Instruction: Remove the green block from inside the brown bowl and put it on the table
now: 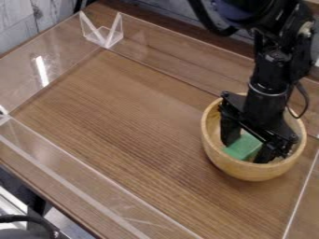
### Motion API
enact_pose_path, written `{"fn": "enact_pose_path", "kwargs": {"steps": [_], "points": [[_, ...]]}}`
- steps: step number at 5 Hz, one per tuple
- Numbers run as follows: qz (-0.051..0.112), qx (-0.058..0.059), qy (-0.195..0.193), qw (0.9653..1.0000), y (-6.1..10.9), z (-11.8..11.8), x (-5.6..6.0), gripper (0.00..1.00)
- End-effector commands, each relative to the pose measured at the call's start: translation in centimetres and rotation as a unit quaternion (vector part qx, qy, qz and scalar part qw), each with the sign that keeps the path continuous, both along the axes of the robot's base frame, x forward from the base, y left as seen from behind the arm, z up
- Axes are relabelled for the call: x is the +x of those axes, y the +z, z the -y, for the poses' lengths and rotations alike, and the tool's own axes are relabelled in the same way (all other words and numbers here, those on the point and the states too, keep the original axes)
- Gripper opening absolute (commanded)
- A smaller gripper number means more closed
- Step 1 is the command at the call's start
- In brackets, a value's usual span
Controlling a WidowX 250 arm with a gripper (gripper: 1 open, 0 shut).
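One gripper (256,142), pointing straight down with fingers spread wide and grasping nothing, straddles the green block (243,147) lying inside the brown bowl (219,160) at the table's (125,121) right side; the reach-to-grasp step apparently calls next for closing on the block.

Bright green block (245,147), light-brown bowl (225,161), dark-streaked brown wood-grain table (125,121)

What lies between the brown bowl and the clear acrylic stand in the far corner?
Only bare table between the brown bowl and the acrylic stand, per the camera view.
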State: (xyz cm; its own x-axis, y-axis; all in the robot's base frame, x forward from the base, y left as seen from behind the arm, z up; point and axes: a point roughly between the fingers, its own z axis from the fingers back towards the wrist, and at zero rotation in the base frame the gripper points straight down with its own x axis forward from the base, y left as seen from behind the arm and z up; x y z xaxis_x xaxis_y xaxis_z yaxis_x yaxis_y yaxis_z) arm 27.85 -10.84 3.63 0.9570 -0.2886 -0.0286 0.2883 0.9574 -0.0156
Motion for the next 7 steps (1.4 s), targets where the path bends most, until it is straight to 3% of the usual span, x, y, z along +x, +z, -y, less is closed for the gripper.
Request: {"fn": "enact_pose_path", "kwargs": {"steps": [1, 2, 7], "points": [[0.023, -0.007, -0.007, 0.9997, 0.8, 0.6, 0.8, 1.0], [0.023, -0.005, -0.008, 0.9997, 0.7, 0.6, 1.1, 0.0], [0.024, 0.004, 0.021, 0.9995, 2.0, -0.9, 2.4, 0.0]]}}
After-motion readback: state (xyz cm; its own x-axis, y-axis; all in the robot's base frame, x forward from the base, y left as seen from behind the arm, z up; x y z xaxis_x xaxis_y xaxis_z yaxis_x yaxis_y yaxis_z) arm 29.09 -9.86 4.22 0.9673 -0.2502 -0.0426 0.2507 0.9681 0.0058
